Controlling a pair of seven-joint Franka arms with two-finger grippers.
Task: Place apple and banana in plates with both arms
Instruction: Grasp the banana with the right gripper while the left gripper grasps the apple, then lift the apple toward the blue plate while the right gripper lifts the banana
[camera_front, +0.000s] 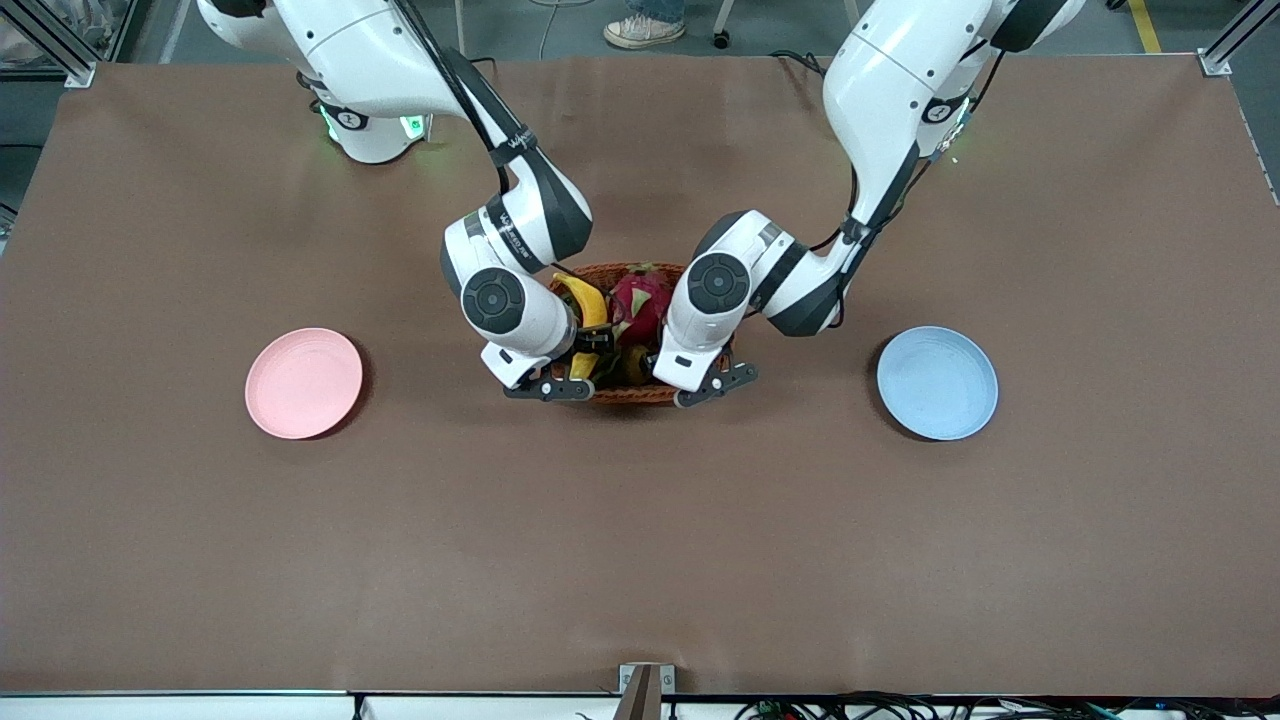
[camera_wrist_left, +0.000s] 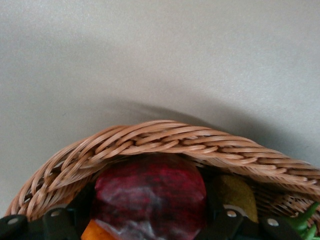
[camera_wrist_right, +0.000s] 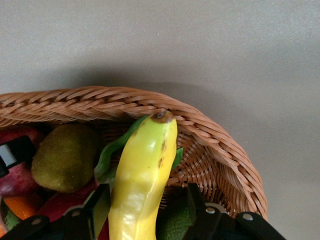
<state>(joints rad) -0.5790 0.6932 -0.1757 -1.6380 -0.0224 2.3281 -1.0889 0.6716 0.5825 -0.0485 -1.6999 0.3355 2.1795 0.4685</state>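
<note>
Both grippers are down in the brown wicker basket (camera_front: 640, 397) at the table's middle. In the left wrist view the dark red apple (camera_wrist_left: 150, 195) lies between my left gripper's (camera_wrist_left: 145, 220) fingers, which have closed on it. The left hand (camera_front: 690, 350) hides the apple in the front view. My right gripper (camera_front: 592, 345) is open around the yellow banana (camera_front: 590, 300). In the right wrist view the banana (camera_wrist_right: 142, 175) runs between its fingers (camera_wrist_right: 100, 205), tip on the basket rim. The pink plate (camera_front: 303, 382) and blue plate (camera_front: 937, 382) are bare.
The basket also holds a pink dragon fruit (camera_front: 640, 300), a brown-green kiwi (camera_wrist_right: 65, 157), an orange fruit (camera_wrist_left: 97, 232) beside the apple, and something green under the banana. The pink plate lies toward the right arm's end, the blue plate toward the left arm's end.
</note>
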